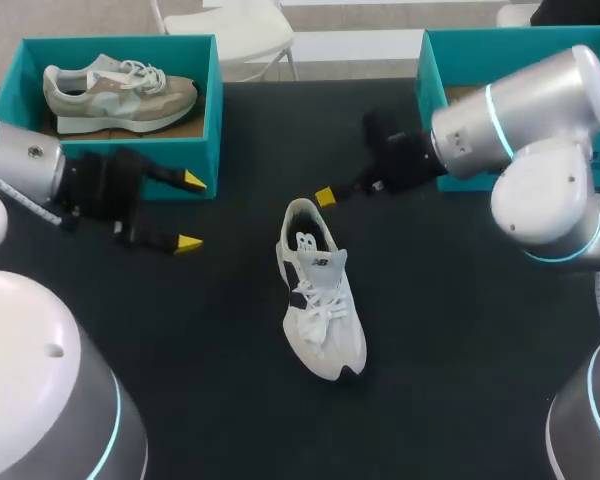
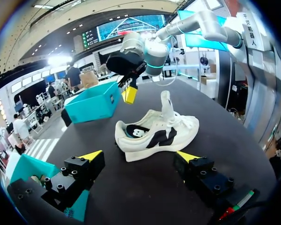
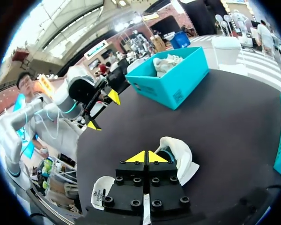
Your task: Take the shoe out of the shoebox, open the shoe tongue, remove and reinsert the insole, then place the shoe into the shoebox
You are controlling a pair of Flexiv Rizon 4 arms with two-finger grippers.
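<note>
White shoe (image 1: 320, 300) lay upright on its sole in the middle of the black table (image 1: 460, 330), outside both boxes, heel toward the far edge, with bare tabletop all round it. At the far left stood the left shoebox (image 1: 212, 110) holding a beige shoe (image 1: 120, 92). The right shoebox (image 1: 432, 60) sat at the far right, partly behind the right arm. The left arm came in from the left side, its left gripper (image 1: 190, 212) spread wide and empty, well apart from the shoe. The right arm reached toward the middle, its right gripper (image 1: 325, 197) just beside the heel. From the left wrist, the shoe (image 2: 154, 133) lay side-on ahead of the left gripper (image 2: 139, 157), whose wide fingers touched nothing. From the right wrist, the right gripper (image 3: 145, 158) had its yellow tips pressed together on nothing, the shoe (image 3: 180, 157) under it.
</note>
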